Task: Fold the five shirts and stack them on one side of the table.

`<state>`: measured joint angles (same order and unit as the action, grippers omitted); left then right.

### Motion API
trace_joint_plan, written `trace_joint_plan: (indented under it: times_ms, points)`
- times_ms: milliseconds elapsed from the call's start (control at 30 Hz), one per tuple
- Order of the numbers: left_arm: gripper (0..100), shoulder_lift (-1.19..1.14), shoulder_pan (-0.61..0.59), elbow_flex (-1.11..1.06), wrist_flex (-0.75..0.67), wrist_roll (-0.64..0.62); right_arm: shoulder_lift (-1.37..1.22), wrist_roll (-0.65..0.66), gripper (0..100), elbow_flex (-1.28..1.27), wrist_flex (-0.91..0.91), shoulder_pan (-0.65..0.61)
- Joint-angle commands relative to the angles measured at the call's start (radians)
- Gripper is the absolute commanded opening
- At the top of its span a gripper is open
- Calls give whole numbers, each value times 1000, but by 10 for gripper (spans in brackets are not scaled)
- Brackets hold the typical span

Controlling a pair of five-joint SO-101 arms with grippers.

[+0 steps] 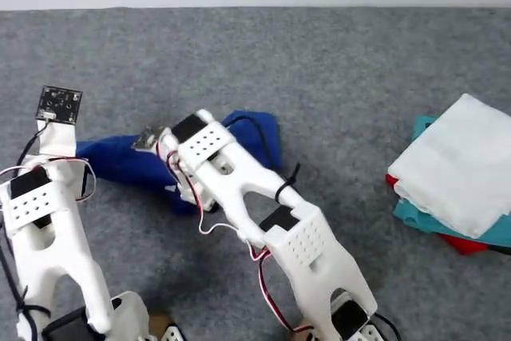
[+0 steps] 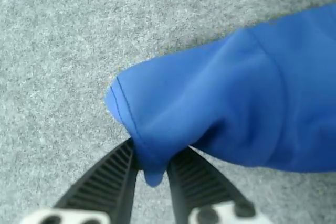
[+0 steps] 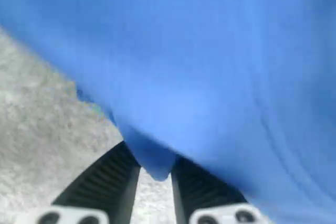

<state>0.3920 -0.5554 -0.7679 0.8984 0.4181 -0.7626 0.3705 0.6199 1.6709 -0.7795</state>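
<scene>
Grey carpet-like table top (image 1: 335, 61), pale wall strip behind. Left gripper (image 2: 153, 156) is nearly closed, its black ribbed fingers pinching a hemmed corner of the blue shirt (image 2: 220, 114); the cloth bulges away from the fingertips and drapes onto the table. Right gripper (image 3: 153, 158) is in the same state: fingers nearly closed on a fold of the blue shirt (image 3: 210, 51), fabric billowing just beyond the tips. From above, the blue shirt (image 1: 120, 161) lies bunched between the two arms, not a tidy rectangle. Well apart from both grippers, beyond the right arm's outer side, sits the stack: white shirt (image 1: 455, 165) on top, teal shirt (image 1: 423, 217) under it, red shirt (image 1: 463, 243) below. There's a dark sliver at the stack's base, maybe a fourth; can't tell. Judgement: at least three are folded and stacked and the blue one is mid-fold. Left to do: finish that fold and carry it to the stack.
</scene>
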Motion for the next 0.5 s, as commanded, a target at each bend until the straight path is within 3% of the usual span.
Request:
trace_joint_plan:
  times_ms: [0,167,267,467]
  points:
    - [7,35,2,35,26,-12,134,20,12,109,85,45]
    - [7,35,-11,159,235,-11,263,20,11,155,127,116]
    - [7,34,-77,199,330,-6,366,35,11,155,125,157]
    - [9,29,-242,208,408,146,581,48,11,152,127,278]
